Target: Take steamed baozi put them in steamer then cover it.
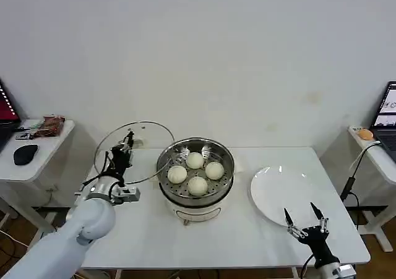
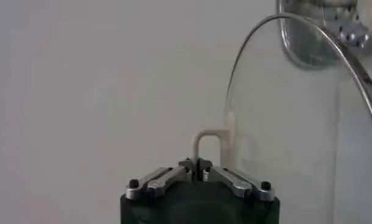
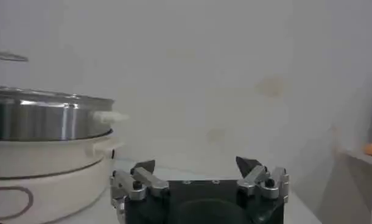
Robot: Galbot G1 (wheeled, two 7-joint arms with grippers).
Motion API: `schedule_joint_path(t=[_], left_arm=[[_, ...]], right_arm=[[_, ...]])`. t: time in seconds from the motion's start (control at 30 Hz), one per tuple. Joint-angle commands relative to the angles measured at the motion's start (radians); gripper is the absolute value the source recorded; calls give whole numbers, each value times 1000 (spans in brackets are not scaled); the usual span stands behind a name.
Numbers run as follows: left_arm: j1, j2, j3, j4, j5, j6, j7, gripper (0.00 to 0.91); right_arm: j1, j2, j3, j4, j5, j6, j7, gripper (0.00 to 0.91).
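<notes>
Several cream-white baozi (image 1: pixel 195 160) lie on the perforated tray inside the steel steamer (image 1: pixel 197 189) at the table's middle. The glass cover (image 1: pixel 108 144) hangs tilted on edge just left of the steamer, off the table. My left gripper (image 1: pixel 128 148) is shut on its cream bar handle (image 2: pixel 213 137); in the left wrist view the gripper (image 2: pixel 196 163) pinches one leg of the handle, and the glass (image 2: pixel 295 109) curves away towards the steamer (image 2: pixel 319 30). My right gripper (image 1: pixel 300 210) is open and empty near the front right edge. The right wrist view shows this gripper (image 3: pixel 195 162) beside the steamer (image 3: pixel 45 115).
An empty white plate (image 1: pixel 272 198) lies right of the steamer, just behind my right gripper. A side table (image 1: pixel 31 167) with a mouse stands at the left. At the right, another side table (image 1: pixel 377 155) holds a laptop, with a cable hanging beside it.
</notes>
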State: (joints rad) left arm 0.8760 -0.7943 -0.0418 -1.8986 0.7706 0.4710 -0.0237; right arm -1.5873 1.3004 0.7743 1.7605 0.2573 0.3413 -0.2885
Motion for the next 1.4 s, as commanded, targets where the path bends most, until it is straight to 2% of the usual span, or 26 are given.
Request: schedule_joint_path(t=[0.03, 0.2, 0.53, 0.67, 1.4], left_arm=[[-79, -18, 160, -15, -1, 98, 14, 50], [-126, -48, 238, -3, 10, 138, 26, 50], [-181, -99, 316, 30, 80, 142, 52, 30], [-207, -112, 332, 44, 90, 142, 67, 0], [-245, -198, 373, 106, 101, 146, 69, 10]], right_arm=[[4, 3, 0, -6, -2, 2, 0, 907], [6, 6, -1, -7, -4, 3, -1, 907], [8, 6, -2, -10, -8, 6, -3, 907], [9, 6, -1, -12, -9, 6, -3, 907], [13, 13, -4, -21, -32, 10, -7, 907]])
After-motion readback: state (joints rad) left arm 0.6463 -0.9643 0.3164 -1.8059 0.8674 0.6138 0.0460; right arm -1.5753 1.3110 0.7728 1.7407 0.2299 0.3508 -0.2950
